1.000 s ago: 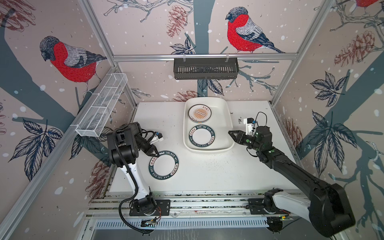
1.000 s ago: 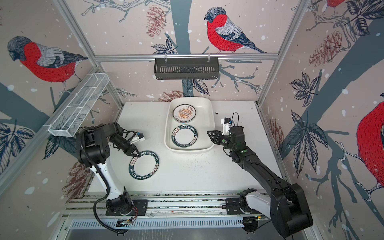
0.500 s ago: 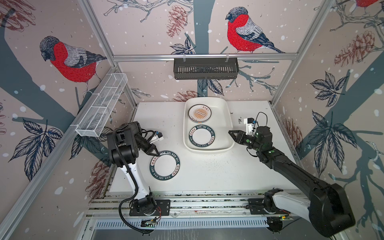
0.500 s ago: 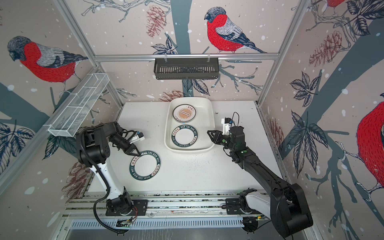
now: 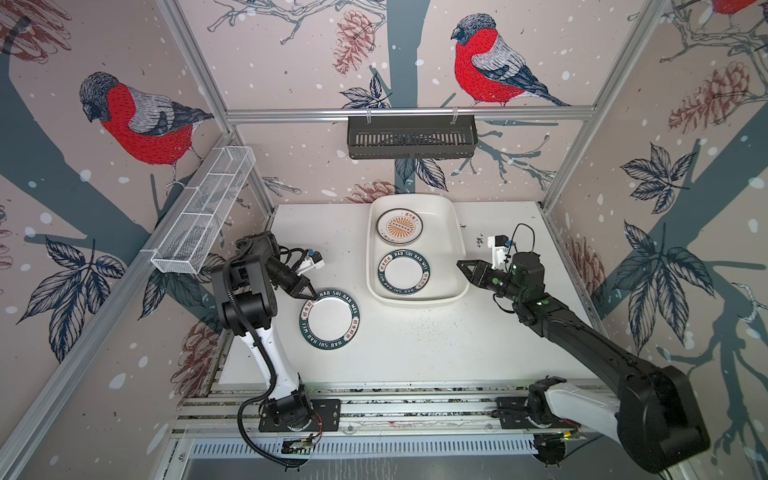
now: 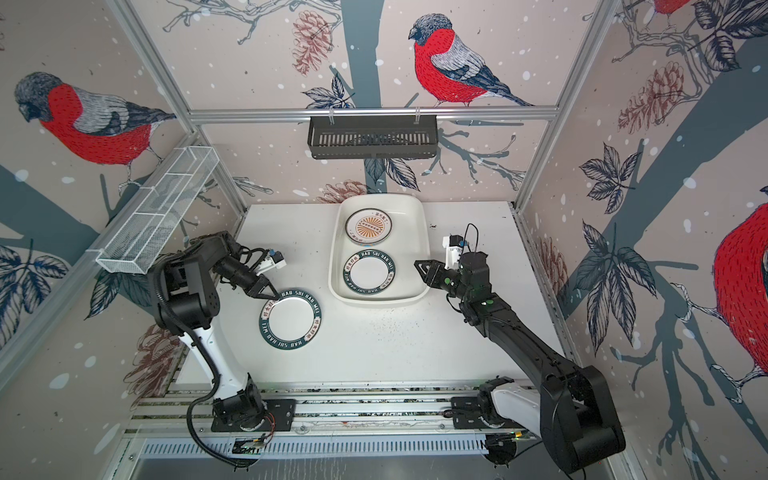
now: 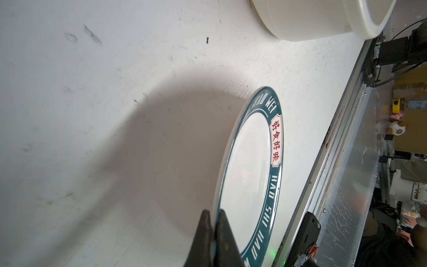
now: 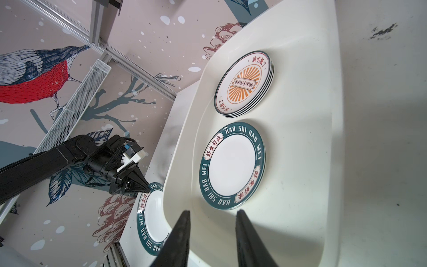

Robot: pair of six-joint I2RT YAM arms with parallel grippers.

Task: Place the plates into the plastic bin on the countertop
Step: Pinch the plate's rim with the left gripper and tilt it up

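Now that its jaws have come together, left claw (image 5: 309, 296): clamped on the rim of the loose lettered plate (image 5: 329, 320), the thin edge pinched between its tips.
Loose lettered plate: off the surface (image 5: 415, 345), stretching ahead of the left claw; the whole plate is raised over its shadow.
Meaning: the grasp is probably secured, the lift is under way, and the carry to the plastic bin (image 5: 415, 300) comes next.
Versus a second ago: the jaws stood partly apart then; the plate has shifted a little with the claw.
Plastic bin: beyond the plate from the left claw, holding a sunburst stack (image 5: 400, 225) and a second lettered plate (image 5: 404, 272).
Right claw (image 8: 211, 211): apart, empty, at the bin's rim, unmoved.
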